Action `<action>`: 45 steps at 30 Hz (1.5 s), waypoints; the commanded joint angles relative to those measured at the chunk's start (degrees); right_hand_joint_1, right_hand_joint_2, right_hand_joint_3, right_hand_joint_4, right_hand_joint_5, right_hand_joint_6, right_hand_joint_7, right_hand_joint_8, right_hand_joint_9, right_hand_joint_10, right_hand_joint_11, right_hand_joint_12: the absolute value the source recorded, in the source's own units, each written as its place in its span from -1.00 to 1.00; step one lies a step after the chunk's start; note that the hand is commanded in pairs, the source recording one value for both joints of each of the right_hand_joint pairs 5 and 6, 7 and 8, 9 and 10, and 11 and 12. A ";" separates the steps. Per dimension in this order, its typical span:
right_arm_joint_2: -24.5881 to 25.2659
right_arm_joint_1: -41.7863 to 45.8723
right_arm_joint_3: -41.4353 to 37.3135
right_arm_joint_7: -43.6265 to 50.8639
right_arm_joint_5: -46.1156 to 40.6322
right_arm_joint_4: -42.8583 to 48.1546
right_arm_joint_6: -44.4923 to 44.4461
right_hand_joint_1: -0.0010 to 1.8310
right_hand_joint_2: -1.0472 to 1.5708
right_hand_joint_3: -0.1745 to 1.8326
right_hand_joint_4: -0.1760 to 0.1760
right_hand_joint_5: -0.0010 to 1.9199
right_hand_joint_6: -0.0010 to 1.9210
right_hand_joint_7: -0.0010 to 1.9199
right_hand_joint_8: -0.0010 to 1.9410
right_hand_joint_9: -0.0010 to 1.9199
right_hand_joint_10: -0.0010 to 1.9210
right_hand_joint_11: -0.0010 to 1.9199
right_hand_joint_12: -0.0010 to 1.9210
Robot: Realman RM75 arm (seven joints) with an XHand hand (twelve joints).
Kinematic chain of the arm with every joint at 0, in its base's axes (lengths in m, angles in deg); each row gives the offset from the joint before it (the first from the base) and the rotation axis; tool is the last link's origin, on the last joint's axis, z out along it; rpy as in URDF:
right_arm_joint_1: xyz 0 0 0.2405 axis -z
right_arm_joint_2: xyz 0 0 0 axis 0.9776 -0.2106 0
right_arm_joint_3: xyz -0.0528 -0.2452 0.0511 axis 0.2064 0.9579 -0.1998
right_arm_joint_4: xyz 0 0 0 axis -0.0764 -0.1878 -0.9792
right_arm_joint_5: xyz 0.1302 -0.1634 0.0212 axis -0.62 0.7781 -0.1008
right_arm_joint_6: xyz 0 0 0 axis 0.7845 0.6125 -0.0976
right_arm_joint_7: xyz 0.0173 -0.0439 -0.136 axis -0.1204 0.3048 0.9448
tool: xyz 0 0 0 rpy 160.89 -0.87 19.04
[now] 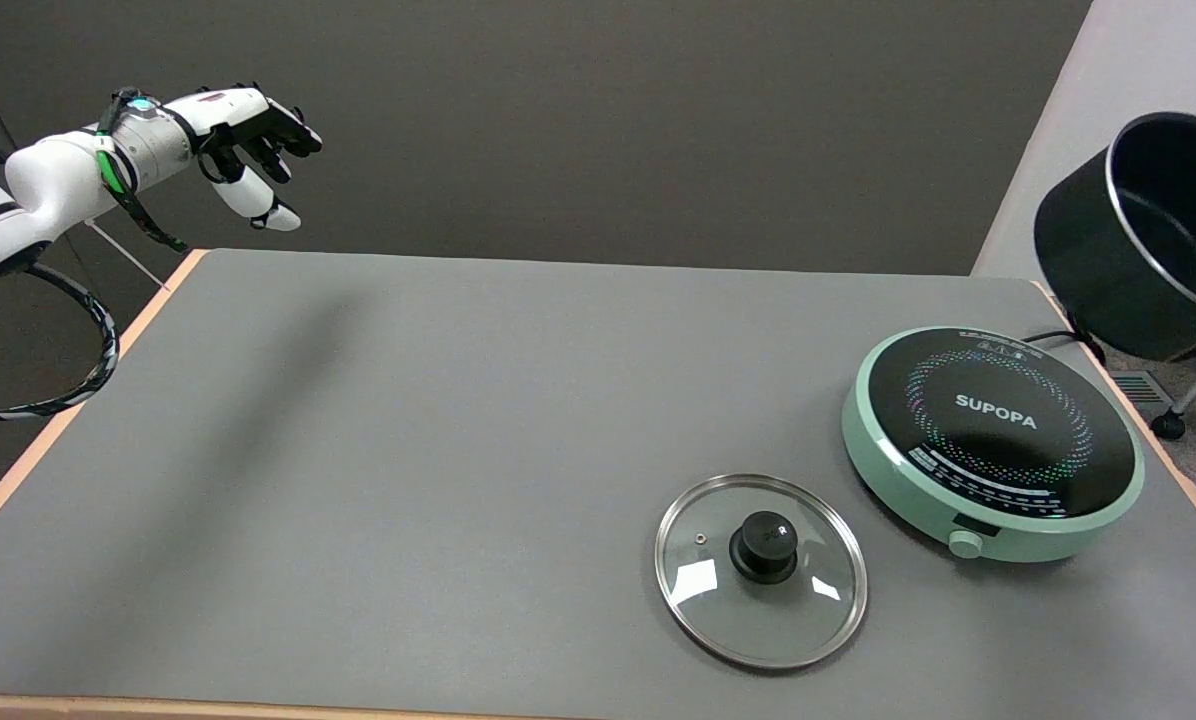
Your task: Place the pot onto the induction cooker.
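Note:
A black pot [1093, 250] with a silver rim hangs tilted in the air at the right edge of the head view, its opening turned to the right. It is above and beyond the table's far right corner. What holds it is cut off by the picture's edge. My right hand is not in view. The induction cooker [993, 440], round and mint green with a black top, sits on the table's right side, below and left of the pot, with nothing on it.
A glass lid [761, 570] with a black knob lies flat on the grey table [408, 450], just left of the cooker. The idle left hand [253, 140] hangs in the air at upper left. A wheeled stand leg [1193, 395] shows beyond the table's right edge.

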 commanded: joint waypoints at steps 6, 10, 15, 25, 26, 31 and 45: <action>-3.82 15.57 -8.37 15.71 -17.49 -0.29 6.56 0.14 0.74 0.01 -0.19 1.00 1.00 1.00 0.98 1.00 1.00 1.00 1.00; -5.55 15.92 -6.82 17.48 -17.96 -0.30 6.39 0.15 0.74 0.02 -0.19 1.00 1.00 1.00 0.98 1.00 1.00 1.00 1.00; -9.11 17.19 -4.61 19.27 -18.82 -0.22 2.62 0.15 0.73 0.03 -0.19 1.00 1.00 1.00 0.98 1.00 1.00 1.00 1.00; -14.59 18.01 0.80 19.53 -19.23 0.26 -3.88 0.17 0.73 0.05 -0.20 1.00 1.00 1.00 0.98 1.00 1.00 1.00 1.00; -14.82 18.01 1.08 19.53 -19.23 0.23 -4.48 0.17 0.73 0.05 -0.20 1.00 1.00 1.00 0.98 1.00 1.00 1.00 1.00; -14.95 18.29 0.90 19.50 -19.23 0.31 -5.70 0.17 0.73 0.07 -0.20 1.00 1.00 1.00 0.98 1.00 1.00 1.00 1.00; -11.91 13.00 4.42 19.53 -19.23 0.66 -2.82 0.17 0.74 0.08 -0.21 1.00 1.00 1.00 0.98 1.00 1.00 1.00 1.00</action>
